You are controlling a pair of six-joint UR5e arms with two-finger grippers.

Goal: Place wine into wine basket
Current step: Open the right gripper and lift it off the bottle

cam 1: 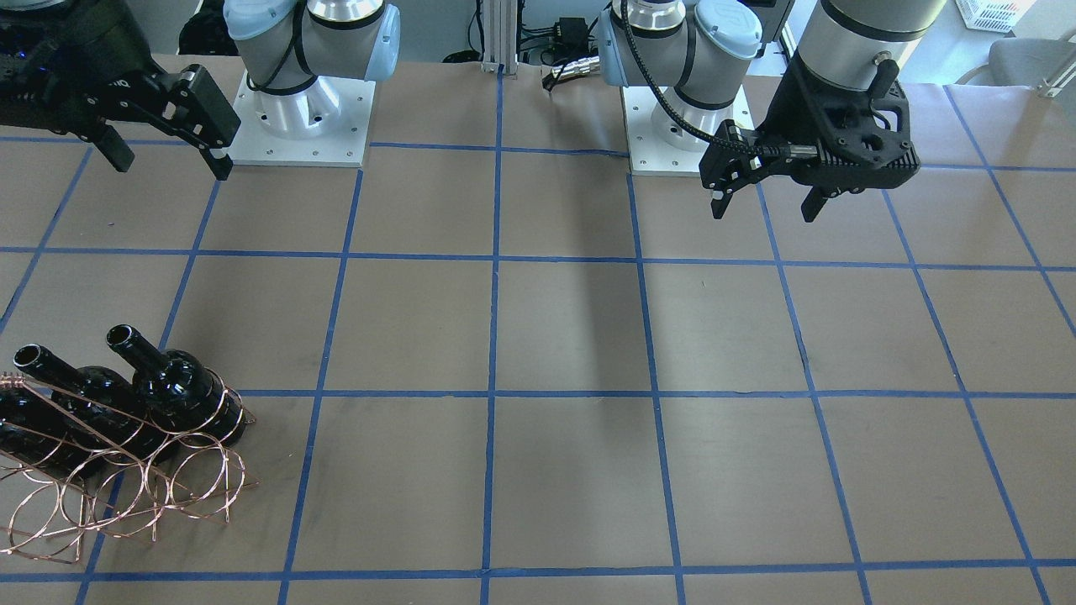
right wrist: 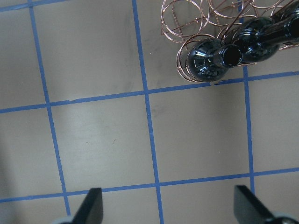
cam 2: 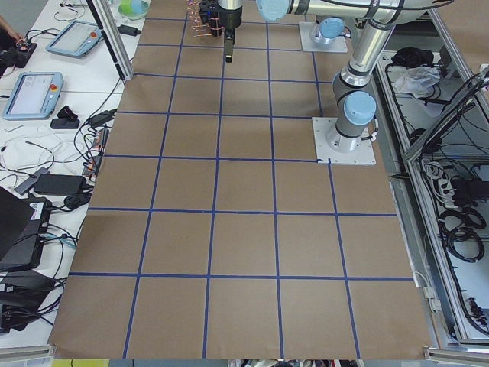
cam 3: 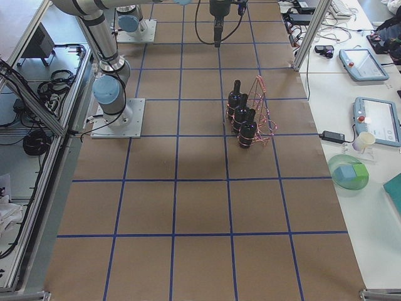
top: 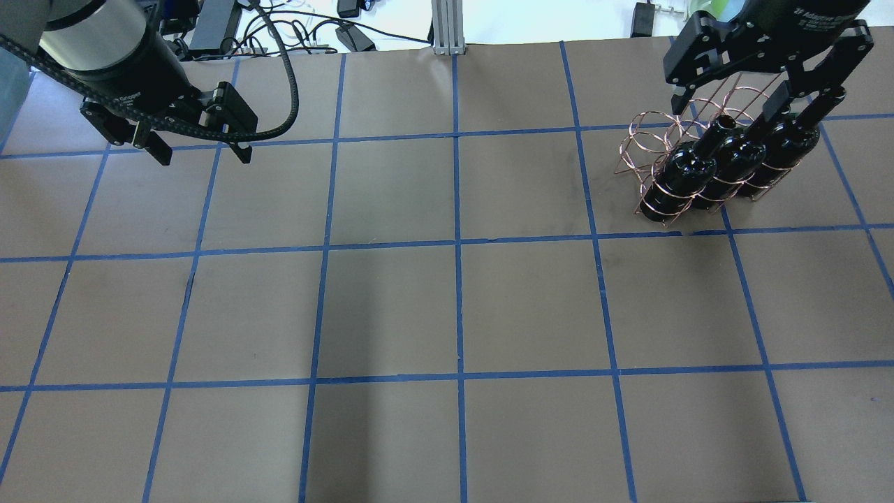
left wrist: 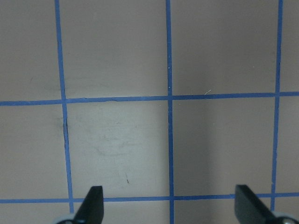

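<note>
At 2 o'clock on the surface [top: 454, 314] in the overhead view, three wine bottles [top: 681, 175] stand upright in the wine basket [top: 646, 140], necks up. The nearer right end effector [cam 1: 172, 164] hangs spread and empty. The left end effector [top: 204, 155], likewise spread, is well apart at 10 o'clock.

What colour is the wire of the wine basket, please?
Rose-gold, a shiny copper tone. The wine basket shows it best in the exterior front-facing view.

White print on left claw [top: 204, 155] and right claw [cam 1: 172, 166], unreadable
</note>
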